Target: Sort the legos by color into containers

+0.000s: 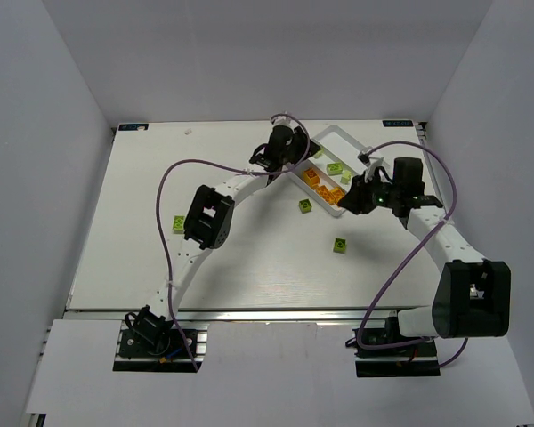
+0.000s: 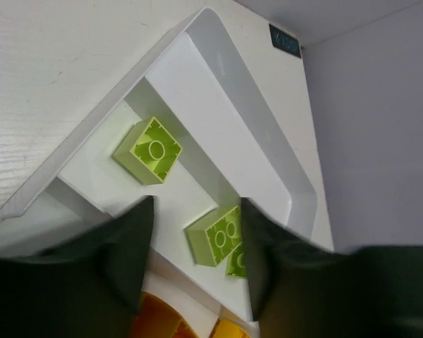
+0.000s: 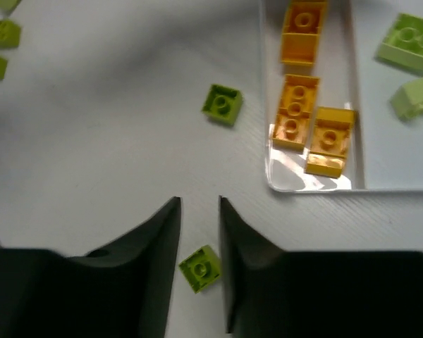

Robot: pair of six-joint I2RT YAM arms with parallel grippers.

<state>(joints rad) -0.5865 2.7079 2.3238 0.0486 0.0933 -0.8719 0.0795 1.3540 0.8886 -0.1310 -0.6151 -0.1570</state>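
the table (image 1: 142, 196) holds the tray (image 1: 340, 133), and all places here run from that tray. the left gripper (image 2: 197, 205) hangs over the tray's middle lane, jaws moderately apart and holding nothing. a lime brick (image 2: 215, 243) lies on the lane floor between the fingers; whether it touches the right-hand one i cannot tell. the right gripper (image 3: 199, 204) hovers well above the table just off the tray's near corner, jaws only narrowly parted and empty, with a green brick (image 3: 199, 268) on the table right under the gap. i judge the step in hand to be the green sorting: one arm at the drop, the other poised for a pick. the next move, as i read it, calls for the right jaws to widen past the brick's sides, come down square over it and close, then carry it to the green lane without clipping the orange lane's wall. the left should lift clear so the arms do not crowd above the tray. the legos (image 3: 296, 113) are small, glossy, studded blocks. the orange ones lie packed in the lane along the tray's near wall and lime ones lie in the lane next to it. more lime ones lie loose on the table, some near the tray, one well apart from it.
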